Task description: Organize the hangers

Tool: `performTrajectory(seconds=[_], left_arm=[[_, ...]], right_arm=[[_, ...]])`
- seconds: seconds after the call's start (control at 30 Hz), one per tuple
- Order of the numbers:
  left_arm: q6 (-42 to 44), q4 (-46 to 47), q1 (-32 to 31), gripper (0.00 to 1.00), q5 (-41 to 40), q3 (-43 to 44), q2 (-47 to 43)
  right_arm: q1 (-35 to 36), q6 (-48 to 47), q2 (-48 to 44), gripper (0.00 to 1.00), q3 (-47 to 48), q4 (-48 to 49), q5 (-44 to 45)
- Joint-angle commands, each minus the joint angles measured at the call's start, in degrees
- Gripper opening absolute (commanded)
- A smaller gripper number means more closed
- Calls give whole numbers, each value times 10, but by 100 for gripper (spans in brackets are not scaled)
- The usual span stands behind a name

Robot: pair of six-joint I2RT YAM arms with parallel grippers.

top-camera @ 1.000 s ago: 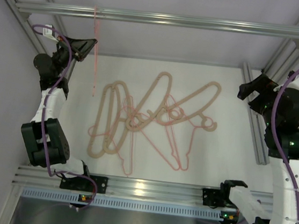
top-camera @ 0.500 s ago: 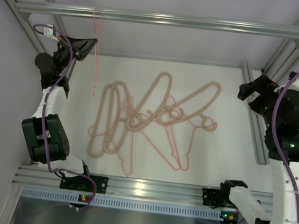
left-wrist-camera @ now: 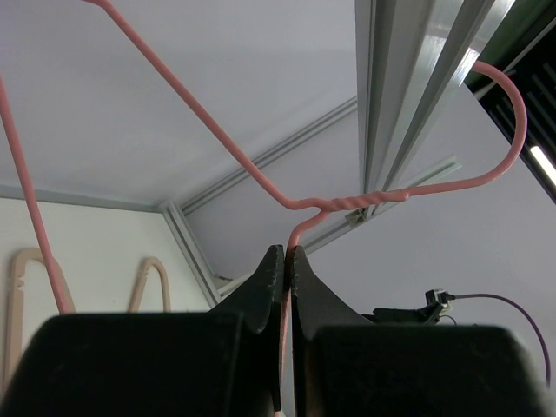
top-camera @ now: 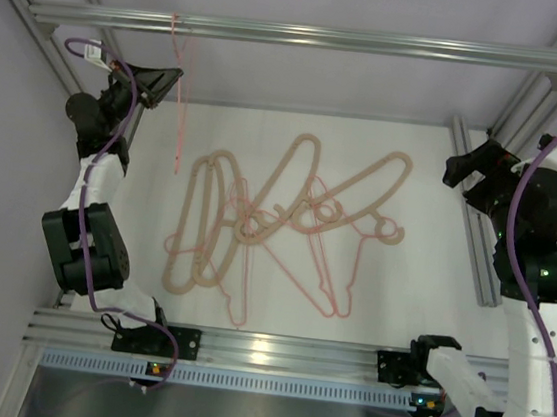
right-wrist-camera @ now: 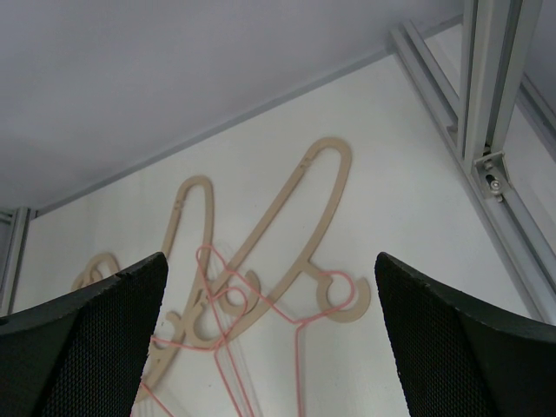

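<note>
A thin pink hanger (top-camera: 177,127) hangs edge-on from the top rail (top-camera: 308,37) at the back left. My left gripper (top-camera: 176,78) is shut on its wire just under the twisted neck (left-wrist-camera: 347,201); the hook (left-wrist-camera: 512,113) curves over the rail (left-wrist-camera: 408,78). The other hangers lie tangled in the middle of the table: several beige ones (top-camera: 309,140) (right-wrist-camera: 300,200) with pink wire ones (top-camera: 235,316) (right-wrist-camera: 298,373) woven through them. My right gripper (top-camera: 459,169) (right-wrist-camera: 271,347) stands open, raised at the right, beyond the pile's right end with nothing between its fingers.
An aluminium frame post (top-camera: 477,231) (right-wrist-camera: 491,78) runs along the table's right edge, close to the right gripper. Another frame rail slants at the back left behind the left arm. Bare white table lies between the pile and the right post.
The left arm has shifted slightly, nudging the hanging pink hanger's hook a little left along the top rail. The right arm and the pile have not moved.
</note>
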Motion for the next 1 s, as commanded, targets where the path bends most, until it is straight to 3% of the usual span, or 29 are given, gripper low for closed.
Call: performTrajectory(seconds=[0.0,0.37,0.7,0.97], left_arm=[[-21,-3,7,1,-34,34,10],[-67,-31,6,0,-46,-7,-31],[-96,-87,6,0,-69,29,-40],[-103,-69,7,0,-71,57,-39]], right_arm=[[-7,-3,-9,99,3,27,-7],[-7,9,-16,99,-10,28,-13],[-7,8,-26,99,-16,28,-8],[-7,4,-26,99,-15,28,-6]])
